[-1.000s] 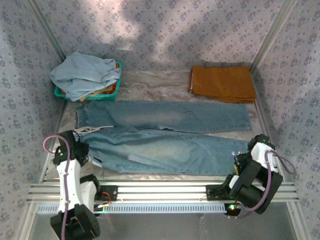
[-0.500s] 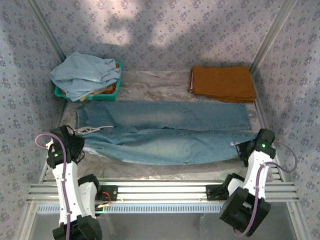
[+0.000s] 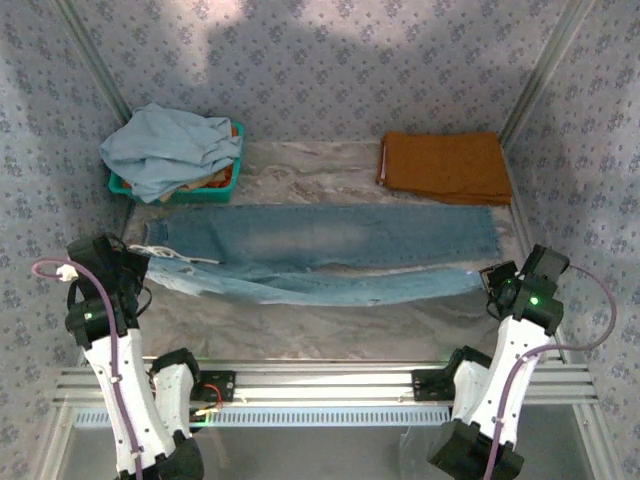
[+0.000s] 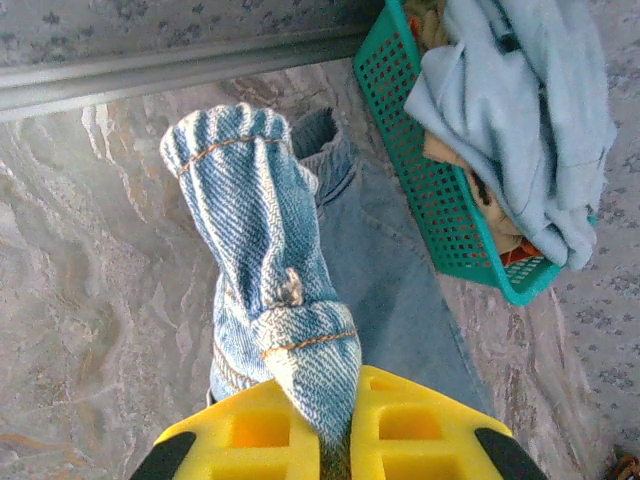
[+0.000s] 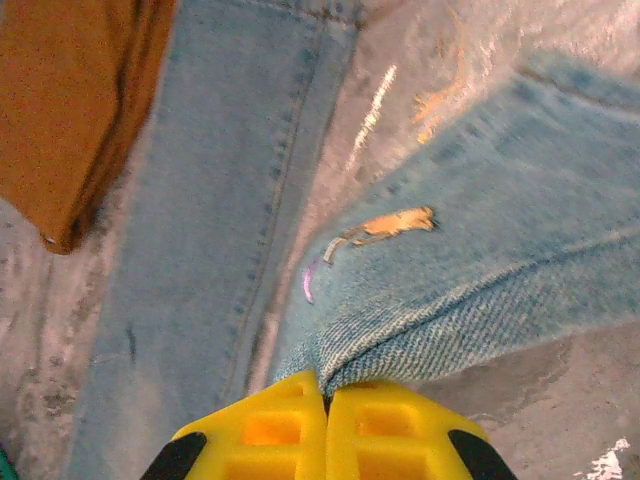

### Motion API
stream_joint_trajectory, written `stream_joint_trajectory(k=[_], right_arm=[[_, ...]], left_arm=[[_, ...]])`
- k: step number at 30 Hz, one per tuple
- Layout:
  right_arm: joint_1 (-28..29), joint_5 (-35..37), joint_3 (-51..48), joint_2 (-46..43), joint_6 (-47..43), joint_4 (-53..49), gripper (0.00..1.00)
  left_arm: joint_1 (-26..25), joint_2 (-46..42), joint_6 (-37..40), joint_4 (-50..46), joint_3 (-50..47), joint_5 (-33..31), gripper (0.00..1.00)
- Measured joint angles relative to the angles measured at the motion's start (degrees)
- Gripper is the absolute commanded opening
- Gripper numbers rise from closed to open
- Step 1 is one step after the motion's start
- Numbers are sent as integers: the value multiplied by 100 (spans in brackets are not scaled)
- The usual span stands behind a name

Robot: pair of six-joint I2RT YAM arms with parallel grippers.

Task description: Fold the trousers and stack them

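Trousers [image 3: 320, 238], blue denim: spread lengthwise across mid tabletop [image 3: 330, 325], far leg flat, near leg stretched between both arms. Left jaws: clamped on bunched waist-end denim. Right jaws: clamped on near leg, short of the hem. Teal basket [image 3: 225, 185] holding pale blue cloth [image 3: 165, 150], far left; rust-orange cloth [image 3: 445, 167], far right.

The trousers [image 3: 320, 235] were faded denim, a coarse matt twill with orange stitching. The table [image 3: 300, 165] had a marbled, glossy sheen. At ten o'clock the basket [image 3: 228, 183] was teal perforated plastic, heaped with soft pale-blue cloth [image 3: 170, 145]; at two o'clock lay matt rust-orange cloth [image 3: 445, 165]. The left gripper [image 4: 338, 400] and right gripper [image 5: 325, 388] were smooth yellow plastic. The near rail [image 3: 320, 385] was ribbed bare metal.
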Motion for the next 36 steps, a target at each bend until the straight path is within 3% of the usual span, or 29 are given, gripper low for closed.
stream_joint_trajectory(k=[7, 13, 24, 36], right_arm=[[-24, -103, 275, -7, 247, 111, 0], [166, -201, 431, 835, 225, 472, 0], [1351, 164, 1622, 3123, -332, 1222, 0], [2006, 387, 3399, 6065, -887, 1628, 0]], left_arm=[[0, 125, 155, -55, 385, -122, 0], [0, 892, 337, 538, 417, -79, 0], [-22, 2315, 527, 1517, 511, 15, 0], [-66, 3405, 678, 2164, 529, 31, 0]])
